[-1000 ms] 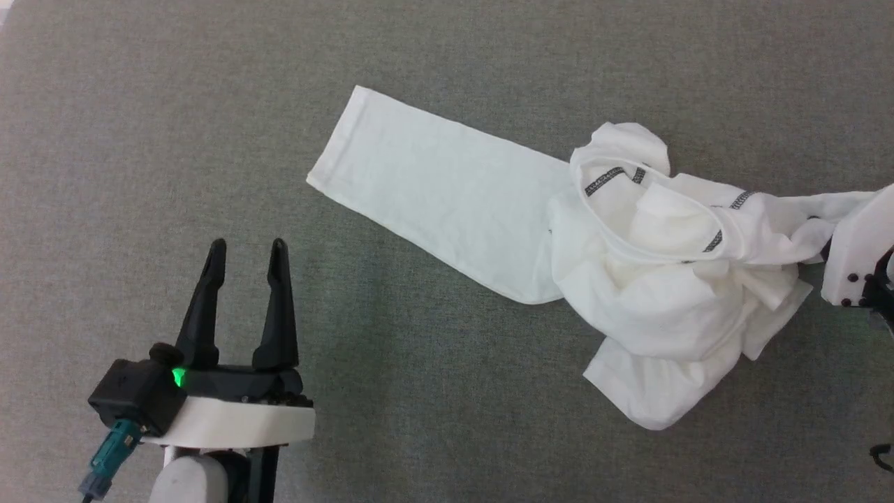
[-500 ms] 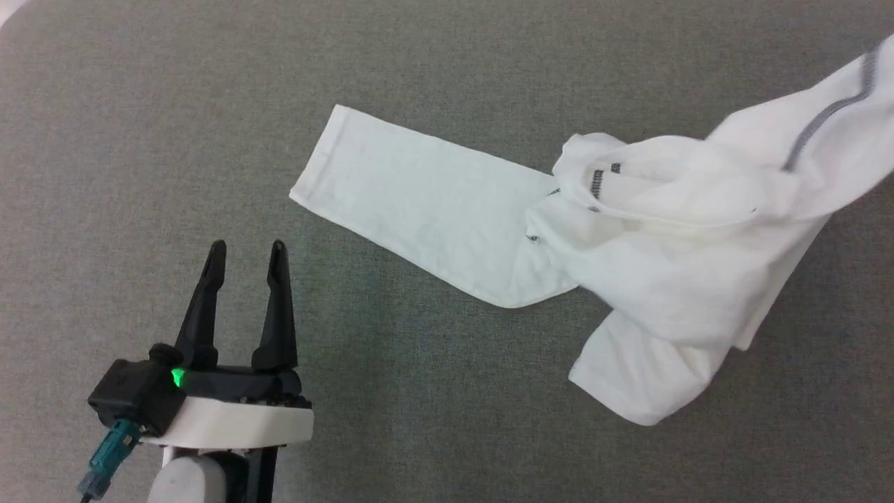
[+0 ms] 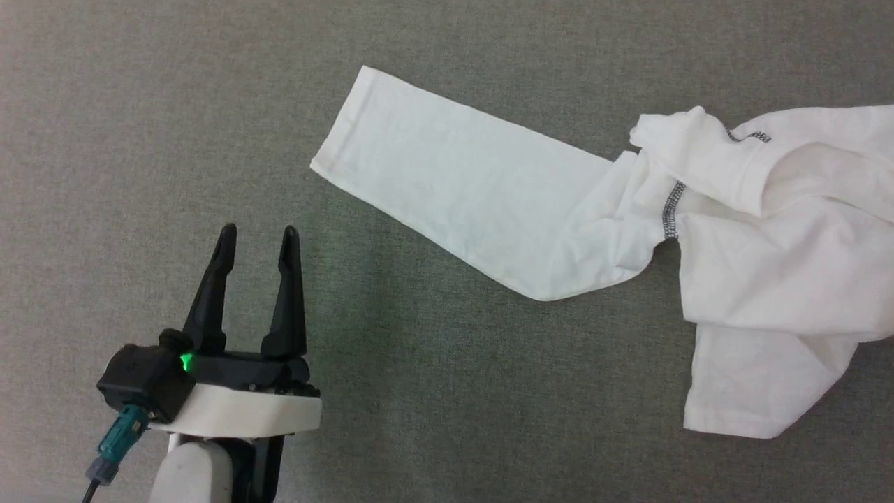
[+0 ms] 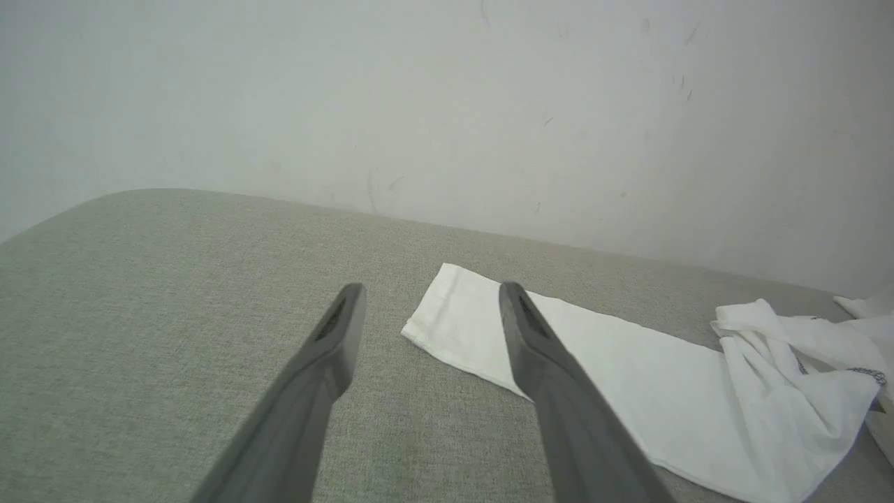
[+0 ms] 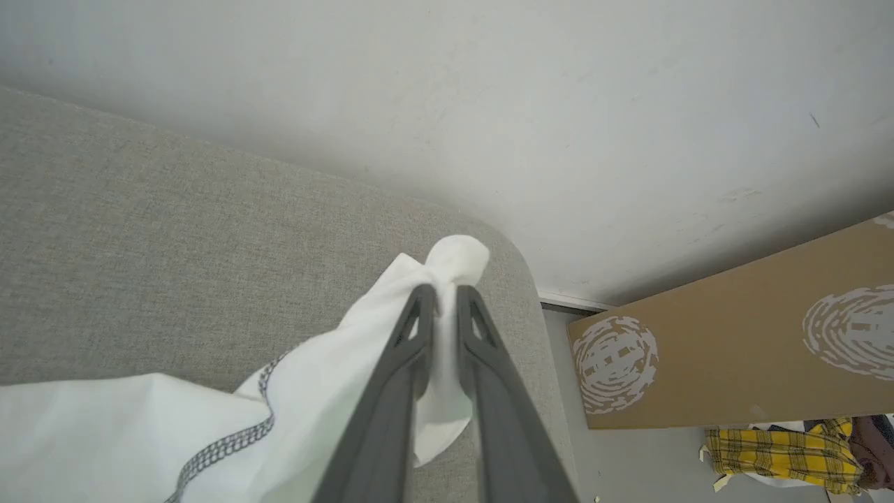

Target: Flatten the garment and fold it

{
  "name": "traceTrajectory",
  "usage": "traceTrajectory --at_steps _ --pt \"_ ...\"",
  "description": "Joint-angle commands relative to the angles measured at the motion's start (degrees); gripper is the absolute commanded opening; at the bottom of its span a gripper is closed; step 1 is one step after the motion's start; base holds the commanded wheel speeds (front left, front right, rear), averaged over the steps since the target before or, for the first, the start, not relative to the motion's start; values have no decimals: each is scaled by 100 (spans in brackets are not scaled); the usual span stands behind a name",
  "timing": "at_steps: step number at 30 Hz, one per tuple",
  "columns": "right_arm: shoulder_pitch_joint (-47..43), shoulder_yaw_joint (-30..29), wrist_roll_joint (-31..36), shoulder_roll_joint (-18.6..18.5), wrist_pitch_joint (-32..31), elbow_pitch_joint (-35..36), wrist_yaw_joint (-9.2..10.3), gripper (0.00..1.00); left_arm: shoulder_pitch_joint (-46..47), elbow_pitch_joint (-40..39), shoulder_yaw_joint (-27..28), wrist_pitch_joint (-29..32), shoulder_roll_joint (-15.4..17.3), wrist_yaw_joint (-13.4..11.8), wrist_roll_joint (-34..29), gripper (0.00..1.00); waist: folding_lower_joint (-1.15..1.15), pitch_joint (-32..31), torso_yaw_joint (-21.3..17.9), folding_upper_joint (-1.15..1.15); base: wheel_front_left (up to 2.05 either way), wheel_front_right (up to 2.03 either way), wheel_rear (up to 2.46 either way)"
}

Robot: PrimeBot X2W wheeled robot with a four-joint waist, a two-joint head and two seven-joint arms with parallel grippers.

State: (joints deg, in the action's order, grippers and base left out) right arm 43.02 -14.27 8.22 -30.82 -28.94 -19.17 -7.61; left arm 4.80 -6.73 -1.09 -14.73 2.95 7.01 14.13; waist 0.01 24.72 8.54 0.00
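1. Compared with half a second earlier, you see the garment point(image 3: 482, 188) less bunched, spread toward the right edge
2. Right gripper point(image 5: 445, 290): jaws narrow, pinching a garment fold, frame centre
3. Left gripper point(image 3: 259, 230): jaws wide, empty, lower left; sleeve cuff point(image 3: 346, 122) lies up-right of them

The right gripper point(image 5: 445, 295) pinches a bunched fold of the white garment point(image 5: 328, 398) over the grey fabric surface point(image 5: 140, 244), with a brown cardboard panel point(image 5: 733, 349) showing pale prints off to the side.
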Motion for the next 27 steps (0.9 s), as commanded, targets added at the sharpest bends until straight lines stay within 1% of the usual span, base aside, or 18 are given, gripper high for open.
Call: traceTrajectory --at_steps 1,5,8,12,15,19,21,23,27 --pt "-47 -5 76 125 127 -137 12 100 98 -5 26 -27 -7 29 -48 100 -1 113 36 0 0 0 0" --pt "49 79 54 321 508 -358 12 100 121 -6 106 -27 2 35 -103 100 -1 74 -72 0 0 0 0" --pt "262 213 -161 487 826 -344 12 100 104 17 136 -27 2 39 -123 100 -1 -61 -143 0 0 0 0" --pt "467 376 -702 959 819 -105 12 100 36 73 121 -27 -1 41 -89 100 -1 -341 -155 0 0 0 0" --pt "305 528 -1030 1215 777 311 12 100 -40 110 61 -27 -4 42 -57 100 -1 -613 -71 0 0 0 0" --pt "-465 468 -1258 1558 1134 1289 12 100 -230 110 62 -27 -5 -19 14 100 -1 -927 -5 0 0 0 0" --pt "-1065 411 -1158 1741 1407 1811 12 100 -358 107 74 -27 -6 -45 26 100 -1 -1066 -9 0 0 0 0" --pt "-1738 269 -1061 2045 1648 2264 12 100 -487 101 84 -27 -6 -79 28 100 -1 -1203 -28 0 0 0 0" --pt "-3027 74 -759 2553 2179 2944 12 100 -707 49 123 -27 -6 -132 24 100 -1 -1349 -92 0 0 0 0"
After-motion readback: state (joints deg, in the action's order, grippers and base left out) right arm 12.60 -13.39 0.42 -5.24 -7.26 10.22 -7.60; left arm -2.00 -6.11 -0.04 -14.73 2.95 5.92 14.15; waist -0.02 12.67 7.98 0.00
